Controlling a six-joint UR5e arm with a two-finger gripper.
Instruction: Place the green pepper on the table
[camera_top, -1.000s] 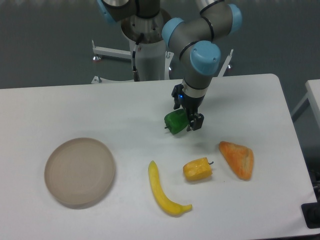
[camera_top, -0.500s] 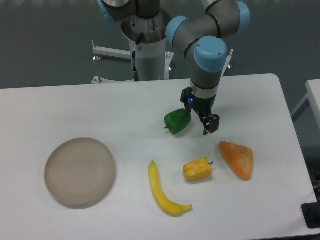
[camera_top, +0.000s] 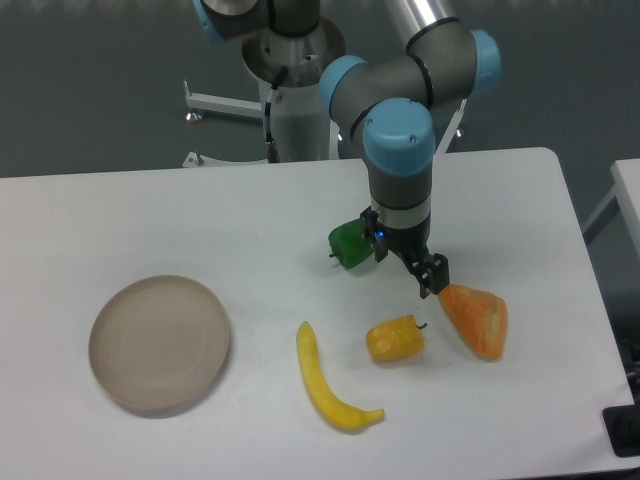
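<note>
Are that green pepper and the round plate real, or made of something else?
The green pepper looks like glossy moulded plastic: uniform bright colour, a smooth sheen. The plate looks matte beige, perhaps plastic or ceramic; its dull surface leaves that open.

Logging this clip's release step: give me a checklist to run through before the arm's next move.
1. Green pepper lying on the table: ok.
2. Claw open: ok.
3. Claw clear of the pepper: ok; one finger overlaps its right edge only in the picture, well above it.
4. Pepper off the plate: ok.
5. Clearance to the orange bread piece: ok; the other fingertip is well above it.
6. Yellow pepper and banana apart from the claw: ok.
</note>
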